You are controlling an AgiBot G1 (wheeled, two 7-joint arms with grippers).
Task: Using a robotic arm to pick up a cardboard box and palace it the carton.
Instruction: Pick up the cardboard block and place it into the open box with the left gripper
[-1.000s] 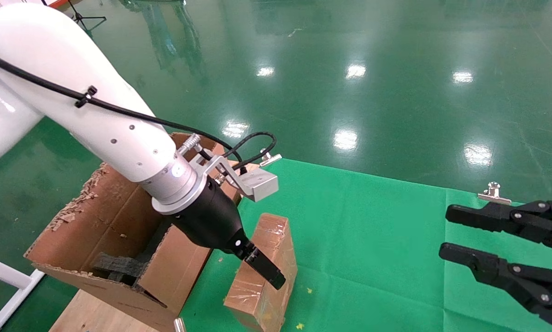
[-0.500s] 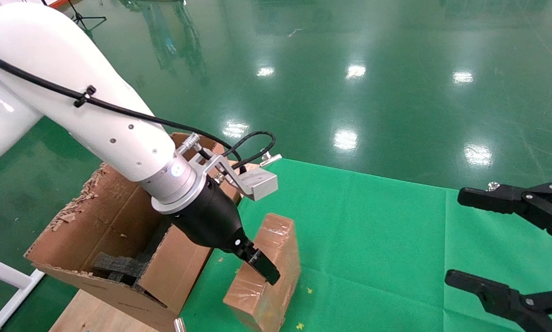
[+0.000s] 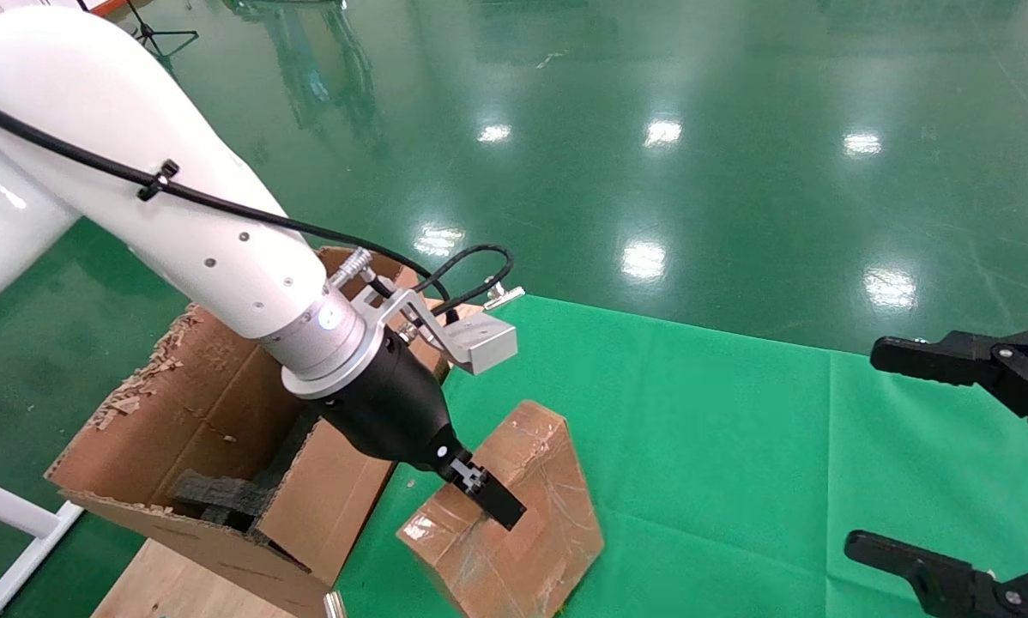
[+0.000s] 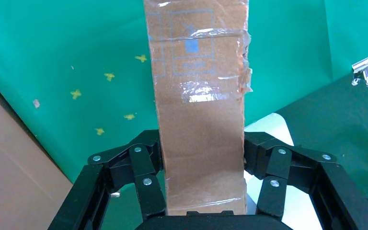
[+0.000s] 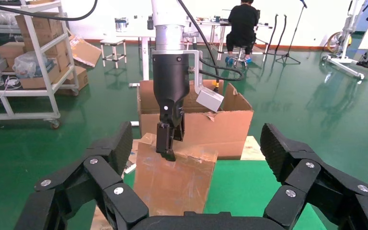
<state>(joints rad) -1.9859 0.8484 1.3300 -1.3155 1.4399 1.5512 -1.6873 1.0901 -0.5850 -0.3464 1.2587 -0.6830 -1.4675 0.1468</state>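
Observation:
My left gripper [image 3: 492,506], on the white arm, is shut on the small taped cardboard box [image 3: 514,524] and holds it tilted over the green cloth, just right of the carton [image 3: 214,412]. In the left wrist view the black fingers [image 4: 146,167] press both long sides of the box [image 4: 199,120]. The right wrist view shows the left gripper [image 5: 167,139] gripping the box [image 5: 175,177] at its top edge, with the carton [image 5: 206,124] behind. My right gripper [image 3: 896,453] is wide open and empty at the right edge.
A green cloth [image 3: 720,446] covers the table. The carton stands on a wooden board [image 3: 179,584] and holds black foam [image 3: 222,493]. A metal clip [image 3: 504,296] sits at the cloth's far corner. Shelving [image 5: 28,57] and a seated person [image 5: 243,26] are far behind.
The left gripper has turned the box, so it now leans with a broad face up. The right gripper's fingers have spread much wider apart.

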